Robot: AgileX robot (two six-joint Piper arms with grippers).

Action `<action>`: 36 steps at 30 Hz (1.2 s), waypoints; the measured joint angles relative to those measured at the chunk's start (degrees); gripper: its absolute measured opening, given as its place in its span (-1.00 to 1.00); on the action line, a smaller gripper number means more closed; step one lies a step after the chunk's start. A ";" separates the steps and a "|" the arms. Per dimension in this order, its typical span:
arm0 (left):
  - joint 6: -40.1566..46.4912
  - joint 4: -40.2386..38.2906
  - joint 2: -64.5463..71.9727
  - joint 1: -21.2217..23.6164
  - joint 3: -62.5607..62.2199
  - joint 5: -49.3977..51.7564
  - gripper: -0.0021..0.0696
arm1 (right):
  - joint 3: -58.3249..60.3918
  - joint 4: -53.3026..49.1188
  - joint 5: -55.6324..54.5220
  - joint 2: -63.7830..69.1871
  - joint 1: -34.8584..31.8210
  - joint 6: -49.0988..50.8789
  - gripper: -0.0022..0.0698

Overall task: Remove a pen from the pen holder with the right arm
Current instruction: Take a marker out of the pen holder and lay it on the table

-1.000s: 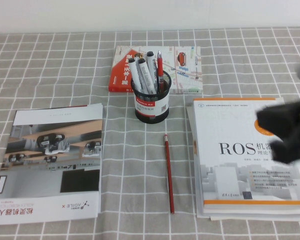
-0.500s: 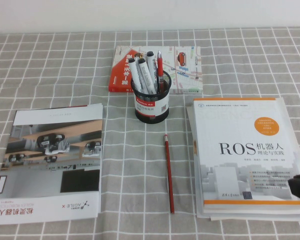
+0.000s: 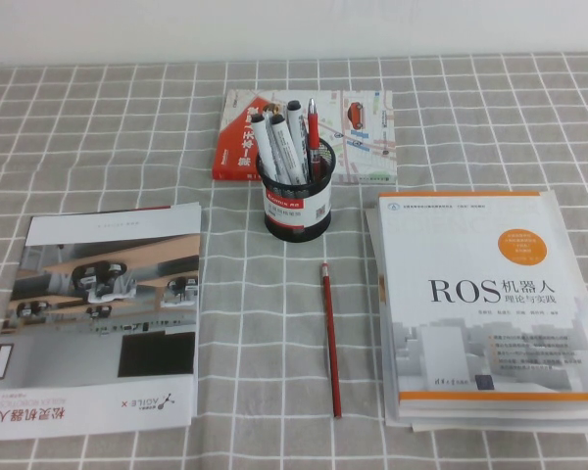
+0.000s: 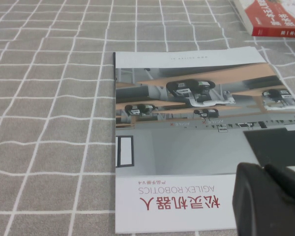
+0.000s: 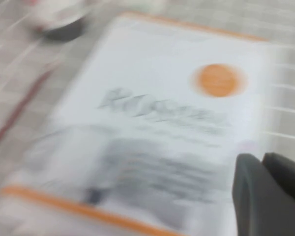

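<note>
Withdrawn toward the robot's side over the last second: right gripper (image 5: 262, 160), a second ago above the ROS book (image 3: 490, 294), half a second ago at that book's near corner, now out of the high view altogether. Seen only from its own wrist, pressed together, pinching nothing, hanging over the book's cover. Nothing else shifted.

Well apart from that gripper, beyond the book's far corner and off to its left: pen holder (image 3: 296, 201), black mesh, upright, with three grey markers (image 3: 279, 147) and a red pen (image 3: 314, 132) standing in it. Nearer, by the book's left edge: red pencil (image 3: 330, 338), flat on the checked cloth (image 3: 98, 127), outside the holder; possibly the piece already drawn, not certain.

Light, stiff, smooth-barrelled, probably apt to slip or roll. Best pinched across the barrel near the top, clear of neighbours, then lifted straight up so as not to tip the light holder.

Left gripper (image 4: 263, 169): parked over the AgileX brochure (image 4: 187, 123), no gap showing, well away from the holder.
</note>
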 joint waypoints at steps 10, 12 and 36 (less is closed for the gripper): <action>0.00 0.00 0.00 0.00 0.00 0.00 -0.95 | 19.60 -0.10 -17.85 -21.22 -18.07 0.35 -0.97; 0.00 0.00 0.00 0.00 0.00 0.00 -0.95 | 19.72 -0.10 -17.85 -24.27 -18.34 0.88 -0.97; 0.00 0.00 0.00 0.00 0.00 0.00 -0.95 | 19.85 1.82 -3.22 -36.01 -15.40 1.14 -0.97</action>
